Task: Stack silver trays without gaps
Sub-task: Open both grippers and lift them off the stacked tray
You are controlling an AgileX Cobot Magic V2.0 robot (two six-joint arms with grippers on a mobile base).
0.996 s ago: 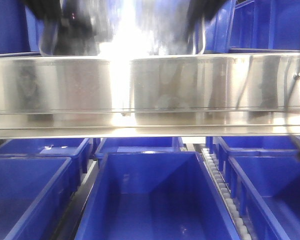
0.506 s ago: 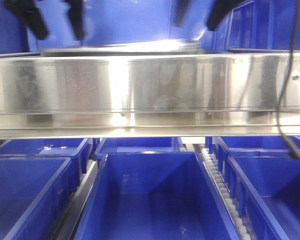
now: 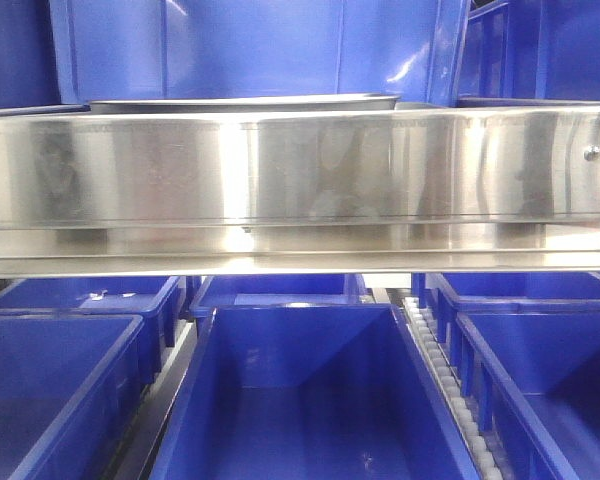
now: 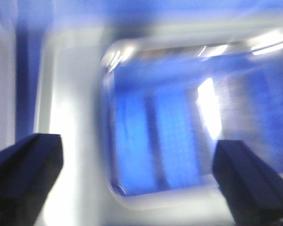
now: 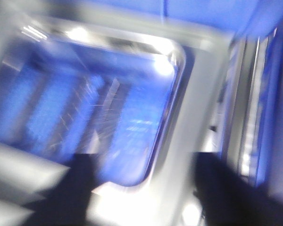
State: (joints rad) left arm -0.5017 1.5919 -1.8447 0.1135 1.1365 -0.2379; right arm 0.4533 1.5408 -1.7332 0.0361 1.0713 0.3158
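Arms gone from view, silver trays [image 3: 242, 102] behind shelf rail [image 3: 300, 180], blue bins [image 3: 300, 390] below

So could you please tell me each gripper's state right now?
Left gripper: open, holding nothing, above the tray.
Right gripper: open, holding nothing.

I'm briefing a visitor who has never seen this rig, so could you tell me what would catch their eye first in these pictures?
First, the long shiny steel rail spanning the front view, with the thin rim of a silver tray peeking just above it. Below it sit rows of deep blue bins. In the blurred wrist views, the tray's mirror-like bottom reflects blue, framed by the left gripper with its dark fingers wide apart.
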